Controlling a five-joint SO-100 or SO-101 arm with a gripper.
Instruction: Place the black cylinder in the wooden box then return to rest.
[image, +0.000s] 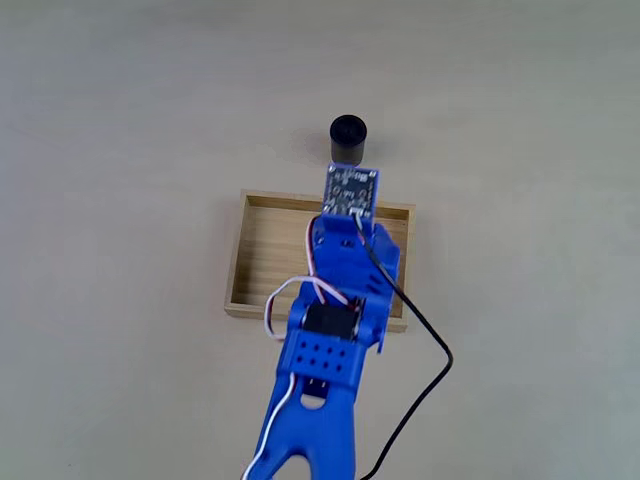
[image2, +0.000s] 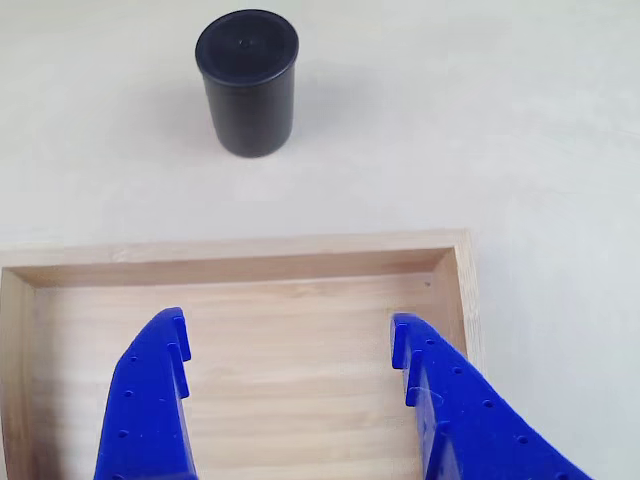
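In the other view, the box (image2: 250, 255) fills the lower left and middle, its far wall running across the picture, pale floor bare between the blue fingers (image2: 150, 400). The gripper (image2: 290, 330) hangs over the box with jaws spread wide, nothing between them. Up beyond the far wall stands the black cylinder (image2: 247, 85), upright on the table (image2: 520, 120), apart from the box. In the fixed view, the blue arm (image: 340, 300) reaches over the box (image: 265, 250), and the cylinder (image: 348, 138) sits just past the far wall, outside.
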